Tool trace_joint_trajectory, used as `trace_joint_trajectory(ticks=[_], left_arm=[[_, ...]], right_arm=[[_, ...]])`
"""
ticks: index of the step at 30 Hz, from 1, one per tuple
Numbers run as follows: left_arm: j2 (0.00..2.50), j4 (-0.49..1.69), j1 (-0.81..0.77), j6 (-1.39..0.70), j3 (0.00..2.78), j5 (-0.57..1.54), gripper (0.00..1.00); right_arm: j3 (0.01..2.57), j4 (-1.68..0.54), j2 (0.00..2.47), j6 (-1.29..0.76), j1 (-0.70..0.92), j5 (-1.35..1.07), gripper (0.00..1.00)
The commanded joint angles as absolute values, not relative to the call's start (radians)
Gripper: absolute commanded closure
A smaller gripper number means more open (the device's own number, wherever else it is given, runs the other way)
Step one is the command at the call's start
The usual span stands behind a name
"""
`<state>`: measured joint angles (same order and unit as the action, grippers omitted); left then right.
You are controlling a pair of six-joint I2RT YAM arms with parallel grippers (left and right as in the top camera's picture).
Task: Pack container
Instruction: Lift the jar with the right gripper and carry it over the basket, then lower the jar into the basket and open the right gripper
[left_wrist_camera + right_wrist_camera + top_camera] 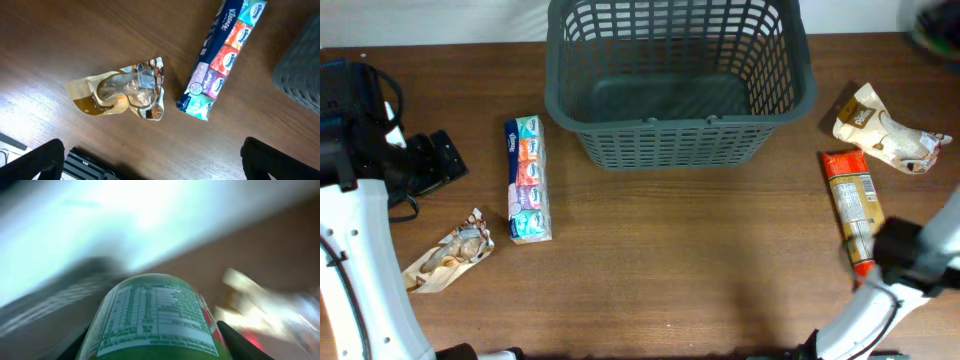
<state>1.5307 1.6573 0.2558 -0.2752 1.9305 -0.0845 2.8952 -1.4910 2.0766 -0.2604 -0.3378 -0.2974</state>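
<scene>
We see the slotted grey plastic basket at 12 o'clock on the wood table. Left gripper gapes wide; right gripper clamps a labelled green cylindrical can.

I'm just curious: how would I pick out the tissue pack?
Find the big grey basket at the far edge of the table. Left of its front corner lies the tissue pack. Unlike the crumpled tan snack bag nearby, it is long, straight-edged and multicoloured.
</scene>
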Motion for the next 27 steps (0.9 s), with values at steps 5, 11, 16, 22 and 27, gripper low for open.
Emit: trace_joint_trajectory(ticks=[5,11,16,22,27], left_arm=[[1.534,1.658,0.261,-0.26,1.929,-0.082,0.01],[1.534,1.658,0.261,-0.26,1.929,-0.082,0.01],[1.534,1.658,0.261,-0.26,1.929,-0.082,0.01],[1.534,1.658,0.261,-0.26,1.929,-0.082,0.01],[1.534,1.658,0.261,-0.26,1.929,-0.082,0.01]], right_arm=[[3.048,-1.485,2.015,-0.239,0.111,-0.194,0.96],[2.947,-1.485,2.082,-0.239,0.338,0.084,0.96],[2.821,-1.458,2.158,-0.239,0.38,0.122,0.96],[2.695,-1.375,2.219,-0.244,0.346,0.136,0.96],[2.664,-1.396,2.273,-0.243,0.286,0.097,0.96]])
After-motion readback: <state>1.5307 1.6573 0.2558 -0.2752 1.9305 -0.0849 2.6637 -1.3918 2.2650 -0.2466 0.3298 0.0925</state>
